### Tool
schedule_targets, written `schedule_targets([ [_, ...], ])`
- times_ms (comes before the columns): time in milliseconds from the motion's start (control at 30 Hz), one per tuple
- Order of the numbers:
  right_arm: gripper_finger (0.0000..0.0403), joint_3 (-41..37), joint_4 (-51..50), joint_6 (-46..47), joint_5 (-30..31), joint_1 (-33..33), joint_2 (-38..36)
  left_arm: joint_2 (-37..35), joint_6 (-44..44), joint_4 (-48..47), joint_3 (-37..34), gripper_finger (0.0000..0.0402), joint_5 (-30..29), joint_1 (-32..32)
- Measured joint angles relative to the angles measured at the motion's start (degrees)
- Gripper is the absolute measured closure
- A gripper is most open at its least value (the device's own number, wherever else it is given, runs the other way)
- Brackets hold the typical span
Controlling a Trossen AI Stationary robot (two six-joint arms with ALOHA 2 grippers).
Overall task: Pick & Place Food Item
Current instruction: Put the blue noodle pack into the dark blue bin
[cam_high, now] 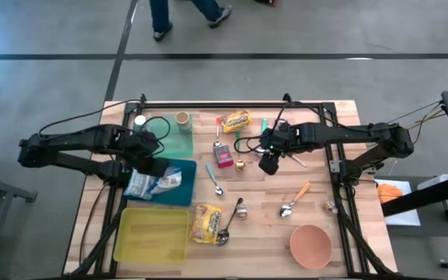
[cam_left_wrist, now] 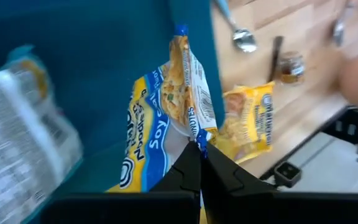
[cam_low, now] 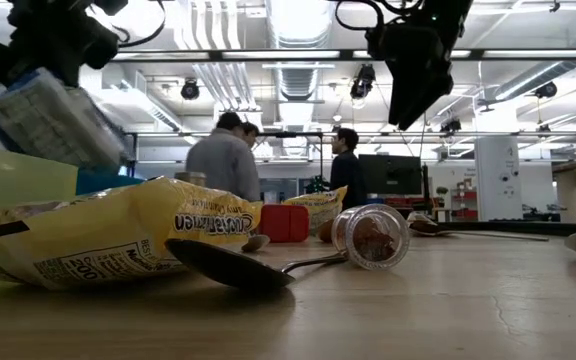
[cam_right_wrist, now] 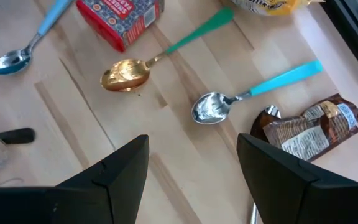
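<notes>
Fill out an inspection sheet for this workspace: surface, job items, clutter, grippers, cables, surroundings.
Surface: wooden table, crowded.
Job's things: blue noodle packet pinched at its edge, over the teal bin; yellow noodle packet lying beside the yellow tray.
Clutter: several spoons, among them a gold spoon; red box; small jar on its side; pink bowl; brown wrapper.
Grippers: left gripper shut on the blue noodle packet; right gripper open, empty, raised above the spoons.
Cables: black cable looping across the table's far left.
Surroundings: people standing in the room behind; a person's legs past the far edge.
</notes>
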Motion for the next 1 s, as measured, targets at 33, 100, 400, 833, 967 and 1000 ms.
schedule_targets([
  [33,0.016,-0.1,0.2,0.0,0.0,0.0,0.0,0.0,-0.2,-1.3,0.0,0.0401,-0.3,0.0],
  [100,0.016,-0.3,0.2,0.0,-0.2,0.0,0.0,0.0,-0.9,-3.8,0.0,0.0401,-1.0,0.0],
  [400,0.016,-1.0,0.8,0.0,-1.1,0.0,0.0,0.0,-1.2,-6.0,-0.5,0.0401,-2.1,0.0],
  [833,0.016,-1.6,1.5,0.0,-2.7,0.0,0.0,0.0,-1.5,-4.6,-7.8,0.0401,-2.0,0.0],
  [967,0.016,-1.8,1.5,0.0,-2.7,0.0,0.0,0.0,-1.5,-4.6,-8.2,0.0401,-2.5,0.0],
  [1000,0.016,-1.8,1.5,0.0,-2.7,0.0,0.0,0.0,-1.5,-4.7,-8.3,0.0401,-2.5,0.0],
])
